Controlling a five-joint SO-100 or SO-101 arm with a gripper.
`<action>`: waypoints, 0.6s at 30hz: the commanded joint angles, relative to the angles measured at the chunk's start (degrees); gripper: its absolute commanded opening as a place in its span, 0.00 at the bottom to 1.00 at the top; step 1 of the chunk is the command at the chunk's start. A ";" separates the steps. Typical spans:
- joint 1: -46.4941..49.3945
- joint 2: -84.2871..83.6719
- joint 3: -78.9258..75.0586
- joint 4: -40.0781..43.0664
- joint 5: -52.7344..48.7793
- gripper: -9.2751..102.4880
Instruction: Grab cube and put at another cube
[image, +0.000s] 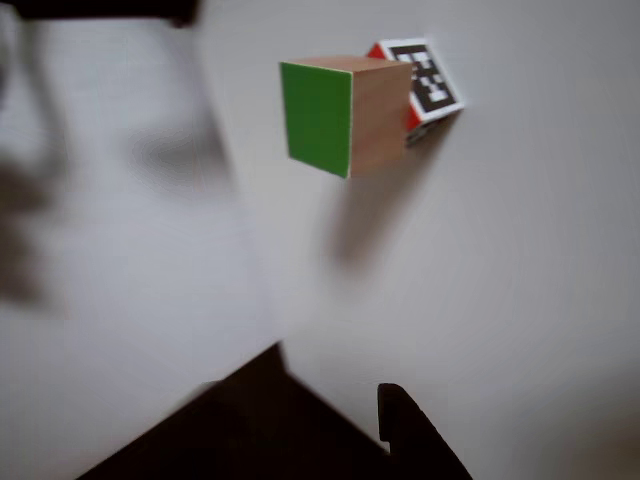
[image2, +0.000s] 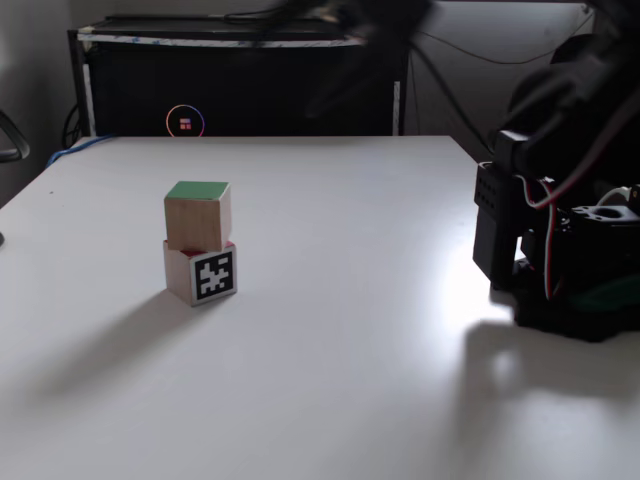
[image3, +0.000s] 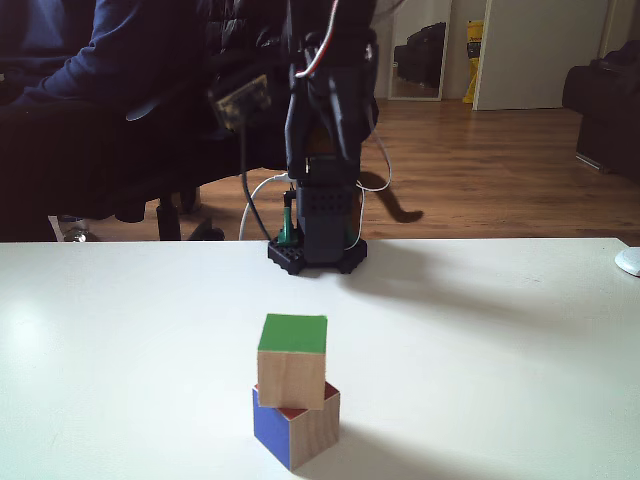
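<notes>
Fixed view: wooden cube (green top) atop marker cube.

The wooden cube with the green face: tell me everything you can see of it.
The wooden cube is plain light-brown wood with one bright green face, which points up. It sits on the marker cube, turned slightly askew so its edges do not line up with those below. It looks level, not tilted. Only the marker cube touches it; the gripper is apart from it.
</notes>
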 joint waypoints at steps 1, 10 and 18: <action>-1.58 22.59 21.62 -5.80 -0.53 0.08; -2.46 34.89 50.27 -10.20 -4.39 0.08; 2.02 34.80 50.89 -5.27 -9.05 0.08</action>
